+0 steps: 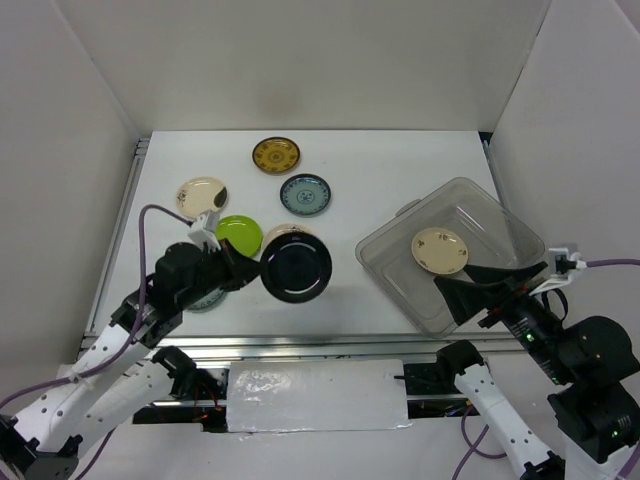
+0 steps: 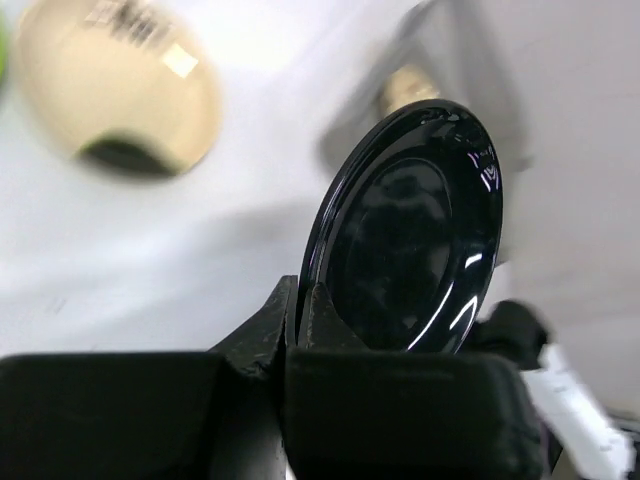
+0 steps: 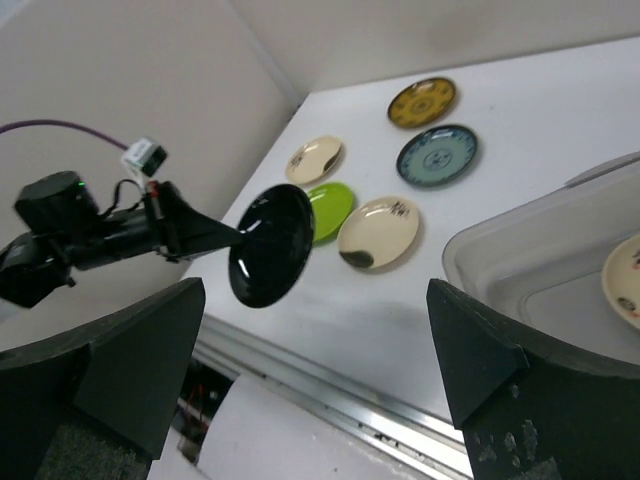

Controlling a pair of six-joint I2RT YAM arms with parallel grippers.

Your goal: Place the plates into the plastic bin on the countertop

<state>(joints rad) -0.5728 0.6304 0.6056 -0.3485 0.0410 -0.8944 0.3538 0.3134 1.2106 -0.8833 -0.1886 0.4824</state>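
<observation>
**Black plate held at a tilt, bin waiting to the right**

On the left, the left end effector (image 1: 255,272) is pinching the black plate (image 1: 296,268) by its rim. It holds the plate tilted above the bench (image 1: 350,160), clear of the surface as far as I can judge.

The plate looks stiff and light. That glossy glaze is probably slippery, though, and I'd expect it to chip or shatter if dropped. With only a narrow bite on the rim it could swivel in the grip, so a slow carry and a low release seem wise. On saucers this shallow, the rim looks like the only sensible place to take hold.

Just behind it lies a green plate (image 1: 238,232), with a cream plate (image 1: 201,193) further left. A yellow plate (image 1: 275,155) and a blue plate (image 1: 305,194) sit toward the back.

To the right is the bin (image 1: 385,262), with one binned plate (image 1: 440,250) lying flat inside. The right end effector (image 1: 470,285) is spread wide and empty, over the bin's near corner.
</observation>
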